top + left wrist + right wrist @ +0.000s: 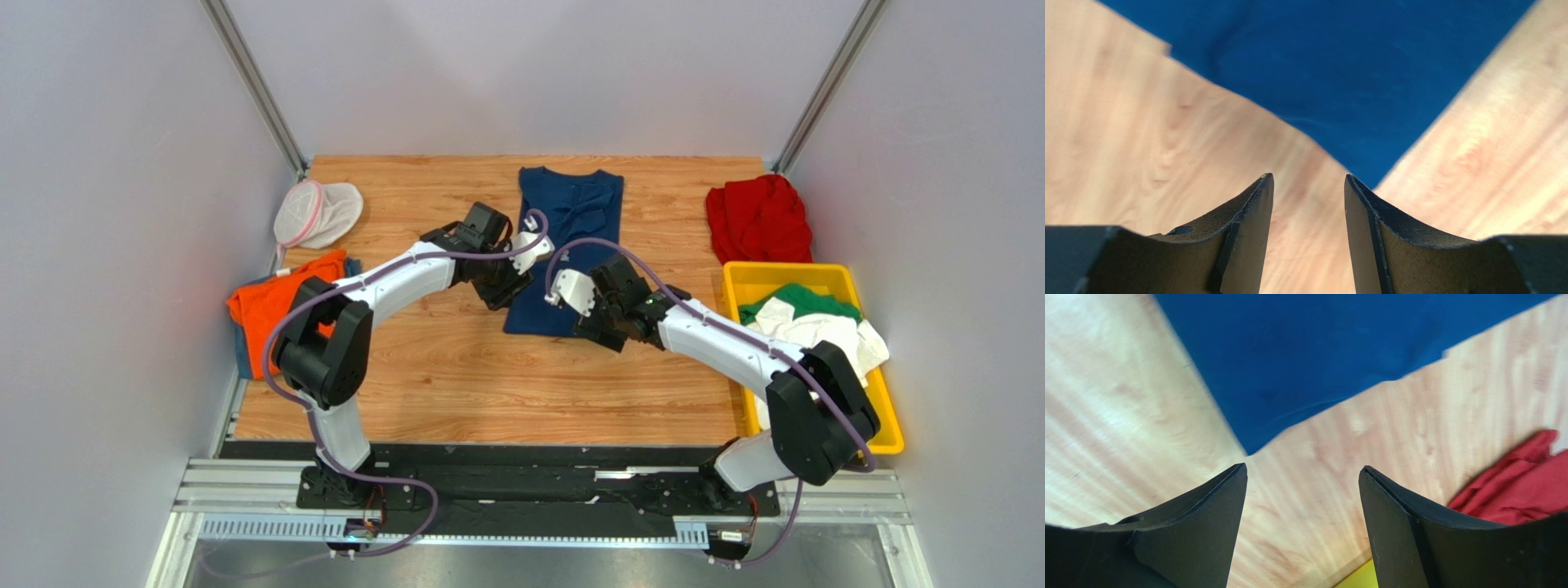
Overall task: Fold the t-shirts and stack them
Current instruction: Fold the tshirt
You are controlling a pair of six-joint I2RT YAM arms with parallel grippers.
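The navy t-shirt (pixel 567 245) lies as a long narrow strip in the middle of the counter (pixel 466 380), reaching toward its far edge. My left tool (pixel 1308 180) and my right tool (pixel 1303 471) stand spread and empty, each just before one near corner of it. I think I should pinch both corners at once, low on the wood, and carry them evenly to the collar.

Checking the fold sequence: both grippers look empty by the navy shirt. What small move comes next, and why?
Probably lower the left gripper and right gripper onto the near corners of the navy t-shirt and pinch: both stand open and empty just short of its edge.
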